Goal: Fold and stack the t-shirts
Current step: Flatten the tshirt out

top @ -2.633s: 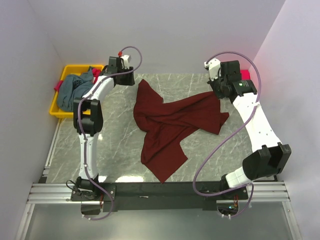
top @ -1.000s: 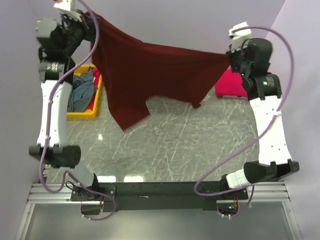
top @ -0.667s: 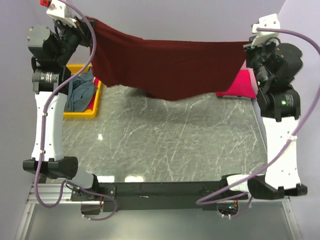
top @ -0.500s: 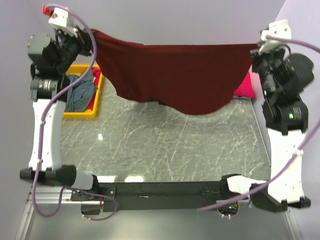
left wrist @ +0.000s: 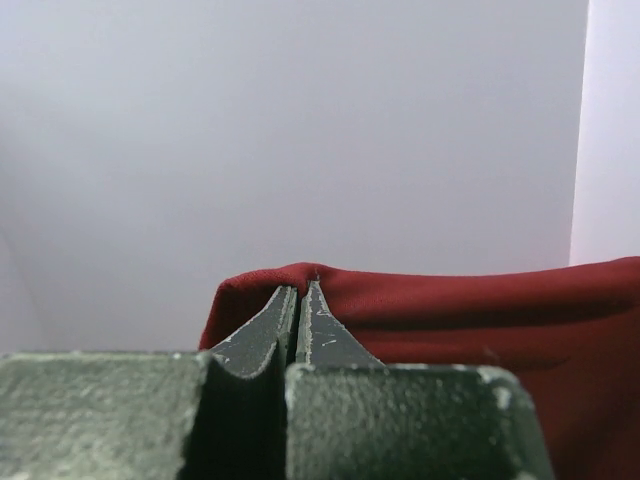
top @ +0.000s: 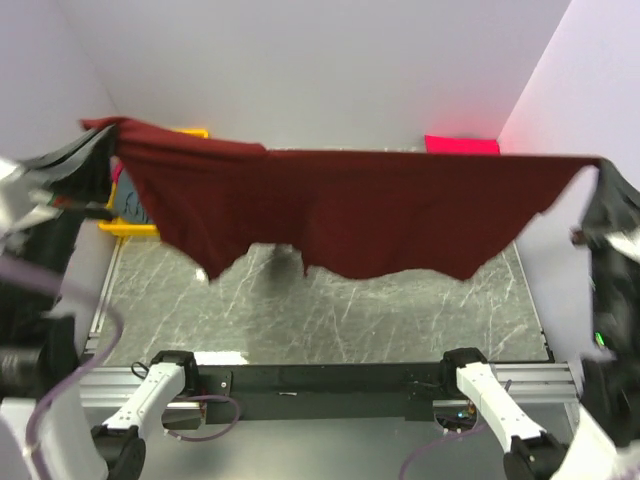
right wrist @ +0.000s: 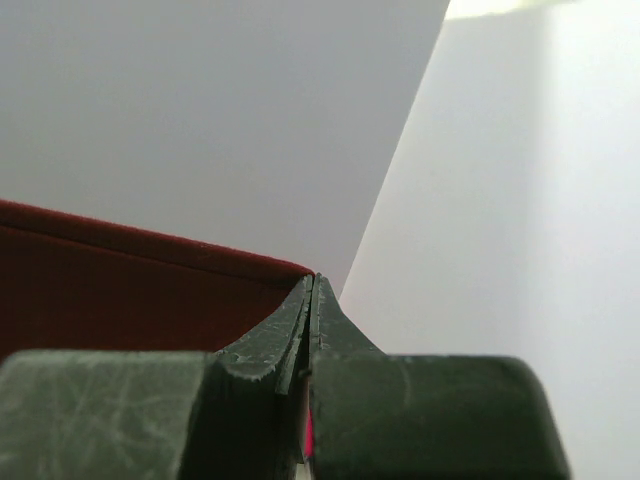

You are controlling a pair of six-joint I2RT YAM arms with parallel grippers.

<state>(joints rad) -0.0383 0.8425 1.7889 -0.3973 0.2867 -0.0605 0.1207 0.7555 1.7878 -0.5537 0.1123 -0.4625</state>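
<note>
The dark maroon t-shirt (top: 350, 205) hangs stretched wide in the air above the table, close to the top camera. My left gripper (top: 98, 135) is shut on its left corner, and my right gripper (top: 597, 172) is shut on its right corner. In the left wrist view the shut fingertips (left wrist: 300, 292) pinch a fold of maroon cloth (left wrist: 480, 310). The right wrist view shows my right gripper (right wrist: 312, 282) clamped on the maroon shirt's edge (right wrist: 130, 290). A bright pink-red t-shirt (top: 460, 145) lies at the table's far right. Most of the grey-blue one is hidden behind the cloth.
The yellow bin (top: 150, 222) stands at the far left, mostly covered by the hanging shirt. The marble tabletop (top: 350, 310) shows below the cloth. White walls close in on the left, back and right.
Both arms have lifted the maroon shirt off the table and pulled it taut. Over the last half second they moved further apart and toward the camera, spreading the cloth wide.
</note>
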